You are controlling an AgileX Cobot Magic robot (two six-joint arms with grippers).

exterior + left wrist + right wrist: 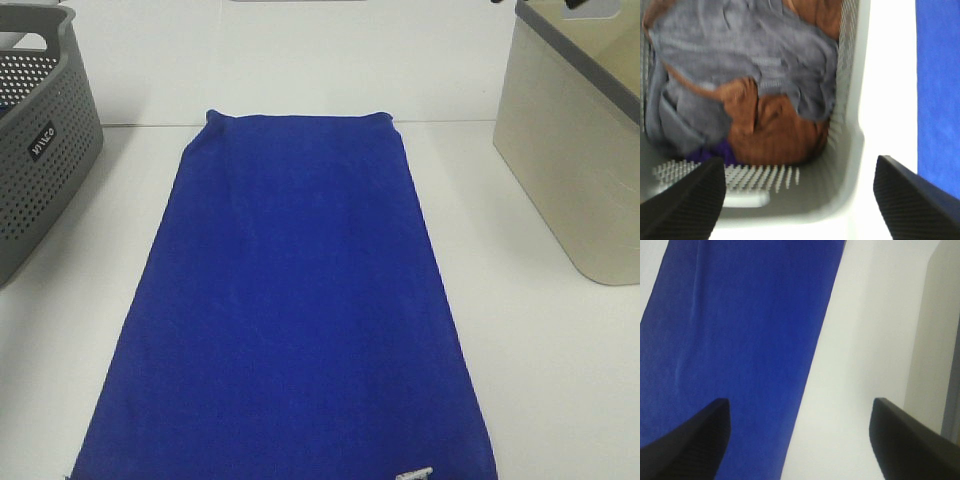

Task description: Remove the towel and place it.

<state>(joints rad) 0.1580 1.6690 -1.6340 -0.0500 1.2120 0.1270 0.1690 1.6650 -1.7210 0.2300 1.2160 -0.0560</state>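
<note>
The towel (300, 300) is a large royal-blue cloth lying flat along the middle of the white table, with a small white tag (413, 473) at its near edge. It also shows in the right wrist view (735, 350) and as a strip in the left wrist view (939, 90). Only my right gripper's fingertips show in the exterior high view. My left gripper (800, 200) is open and empty above the grey basket. My right gripper (800, 440) is open and empty above the table, at the towel's right edge.
A dark grey perforated basket (45, 150) stands at the left; the left wrist view shows its rim (850, 165) and grey and brown cloths (765, 100) inside. A beige bin (575, 150) stands at the right, also in the right wrist view (940, 340).
</note>
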